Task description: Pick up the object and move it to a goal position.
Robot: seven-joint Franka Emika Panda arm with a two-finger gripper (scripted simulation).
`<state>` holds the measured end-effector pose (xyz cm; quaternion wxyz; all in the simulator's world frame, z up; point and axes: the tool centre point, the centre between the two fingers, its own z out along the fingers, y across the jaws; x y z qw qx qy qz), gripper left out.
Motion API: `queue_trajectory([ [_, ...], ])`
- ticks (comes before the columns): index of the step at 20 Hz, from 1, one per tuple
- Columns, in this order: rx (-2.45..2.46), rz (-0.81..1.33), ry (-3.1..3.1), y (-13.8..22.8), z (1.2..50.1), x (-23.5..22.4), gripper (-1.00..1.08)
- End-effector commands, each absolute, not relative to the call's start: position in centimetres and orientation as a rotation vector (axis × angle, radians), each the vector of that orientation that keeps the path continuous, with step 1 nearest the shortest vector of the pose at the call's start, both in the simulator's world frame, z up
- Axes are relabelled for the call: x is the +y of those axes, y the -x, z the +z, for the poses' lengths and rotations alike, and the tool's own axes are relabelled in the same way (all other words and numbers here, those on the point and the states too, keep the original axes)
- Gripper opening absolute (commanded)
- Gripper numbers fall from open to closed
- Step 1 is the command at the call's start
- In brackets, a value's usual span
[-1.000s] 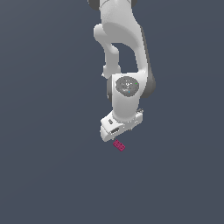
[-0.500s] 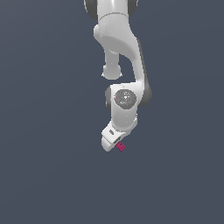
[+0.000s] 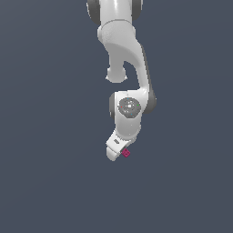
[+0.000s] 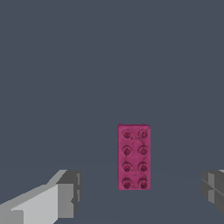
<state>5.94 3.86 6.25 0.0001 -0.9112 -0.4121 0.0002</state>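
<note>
The magenta studded block (image 4: 134,157) lies flat on the bare grey surface (image 4: 109,65), nothing near it. The arm hangs bent downward, its gripper (image 4: 140,197) spread wide, fingers either side of the block without touching.

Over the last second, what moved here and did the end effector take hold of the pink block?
The arm swung its end effector lower and closer over the pink block. Nothing was grasped: in the wrist view the fingers stand wide apart on either side of the block. The block stayed where it lay.
</note>
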Motion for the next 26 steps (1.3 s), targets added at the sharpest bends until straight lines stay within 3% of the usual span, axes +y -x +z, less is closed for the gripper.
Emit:
queue_trajectory([
  [1,-1.295,0.001,2.862,-5.9,6.3,3.9,1.00],
  [19,-1.302,0.000,2.859,-6.0,1.2,3.9,1.00],
  [20,-1.302,0.000,2.859,-6.0,1.2,3.9,-1.00],
  [26,-1.302,0.000,2.859,-6.0,1.2,3.9,-1.00],
])
